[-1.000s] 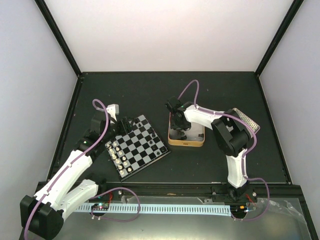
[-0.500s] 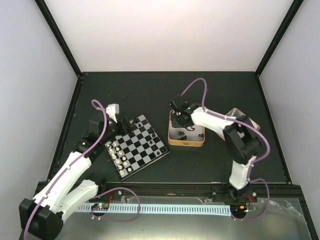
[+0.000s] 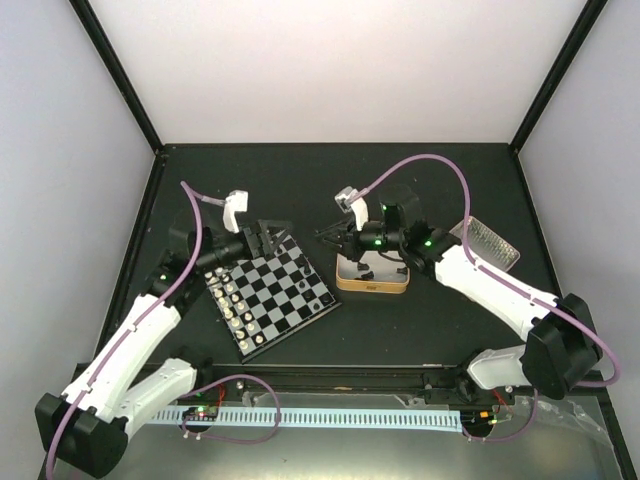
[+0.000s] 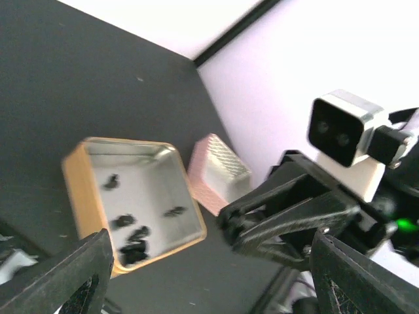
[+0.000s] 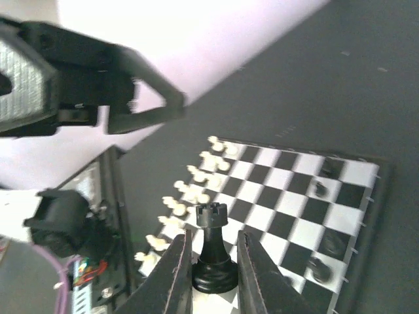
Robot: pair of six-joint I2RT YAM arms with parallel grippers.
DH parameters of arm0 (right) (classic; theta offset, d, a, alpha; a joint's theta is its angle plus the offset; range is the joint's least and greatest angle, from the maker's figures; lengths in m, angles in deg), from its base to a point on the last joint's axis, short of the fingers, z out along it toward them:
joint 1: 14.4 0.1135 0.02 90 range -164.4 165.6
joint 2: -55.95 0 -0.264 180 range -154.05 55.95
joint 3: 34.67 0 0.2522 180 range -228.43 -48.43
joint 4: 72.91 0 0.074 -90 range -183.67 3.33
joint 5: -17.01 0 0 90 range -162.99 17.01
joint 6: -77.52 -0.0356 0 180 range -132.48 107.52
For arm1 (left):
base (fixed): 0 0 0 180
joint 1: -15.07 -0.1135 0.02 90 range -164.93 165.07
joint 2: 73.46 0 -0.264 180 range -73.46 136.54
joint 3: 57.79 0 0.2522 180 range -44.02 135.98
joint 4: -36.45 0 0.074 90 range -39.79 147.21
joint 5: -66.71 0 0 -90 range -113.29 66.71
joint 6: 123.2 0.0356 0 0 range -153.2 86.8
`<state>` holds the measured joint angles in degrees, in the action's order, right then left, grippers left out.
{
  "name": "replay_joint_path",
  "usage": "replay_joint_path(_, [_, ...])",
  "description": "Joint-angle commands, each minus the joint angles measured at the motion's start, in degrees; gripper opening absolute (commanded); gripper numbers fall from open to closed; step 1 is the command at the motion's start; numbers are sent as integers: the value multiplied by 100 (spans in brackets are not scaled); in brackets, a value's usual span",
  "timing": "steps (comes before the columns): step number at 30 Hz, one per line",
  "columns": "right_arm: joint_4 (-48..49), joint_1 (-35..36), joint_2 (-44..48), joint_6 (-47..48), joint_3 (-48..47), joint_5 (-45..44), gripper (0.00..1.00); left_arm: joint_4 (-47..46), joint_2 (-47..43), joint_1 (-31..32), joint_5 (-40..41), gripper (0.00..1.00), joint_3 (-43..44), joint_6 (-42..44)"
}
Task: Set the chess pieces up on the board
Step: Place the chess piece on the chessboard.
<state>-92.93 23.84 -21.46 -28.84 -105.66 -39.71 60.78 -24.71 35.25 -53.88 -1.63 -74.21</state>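
**While the left jaws gape, the right jaws hold a black rook [image 5: 213,248]**

Over the far corner of the board [image 3: 270,300], the left jaws stand wide apart with nothing between them. The board lies askew on the table [image 3: 420,190]; cream pieces [image 3: 235,310] line its left side and a few black pieces [image 5: 319,190] stand along its right. Between board and tin [image 3: 372,286], the right jaws pinch the rook upright by its base. More black pieces lie loose in the tin.

White left arm [image 3: 135,340] and right arm [image 3: 495,290]: black joints [image 3: 557,352], looping purple cables [image 3: 425,160], 2 white wrist cameras [image 3: 236,205].
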Motion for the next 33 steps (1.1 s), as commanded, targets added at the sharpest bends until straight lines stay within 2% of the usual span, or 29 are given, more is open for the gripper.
replay_joint_path(1, [560, 11, 93, 588, -144, 1576, 9, -403, 226, -50, -1218, 83, 414, -958])
replay_joint_path(4, [388, 15, 67, 589, -354, 1870, 9, -751, 346, -51, -1613, 81, 417, -1665])
replay_joint_path(6, [305, 38, -15, 485, -468, 2036, 9, -1078, 502, -42, -2103, 75, 425, -2081])
replay_joint_path(10, [-133, 68, -37, 750, -615, 2080, 8, -594, 736, -20, -2451, 63, 609, -2037])
replay_joint_path(13, [-347, 62, 12, 1155, -502, 2028, 8, -684, 705, 1, -2535, 56, 409, -1947])
replay_joint_path(15, [-332, 74, 25, 1350, -392, 1930, 7, -706, 701, 3, -2610, 55, 285, -1783])
replay_joint_path(19, [-830, 92, -24, 1538, -643, 1932, 7, -854, 874, 39, -2945, 62, 128, -1908])
replay_joint_path(22, [-936, 143, 5, 1641, -693, 1875, 7, -846, 1016, 124, -3005, 62, 153, -1804])
replay_joint_path(23, [-941, 161, -8, 1649, -697, 1844, 7, -846, 1082, 159, -3018, 60, 188, -1778])
replay_joint_path(24, [-1005, 180, -45, 1684, -731, 1809, 7, -867, 1134, 202, -3033, 52, 226, -1745])
replay_joint_path(28, [-1539, 315, -226, 1973, -999, 1389, 6, -790, 1374, 335, -3072, 33, 329, -1555])
replay_joint_path(33, [-1598, 332, -302, 1990, -1027, 1132, 6, -560, 1547, 364, -3232, 15, 402, -1396])
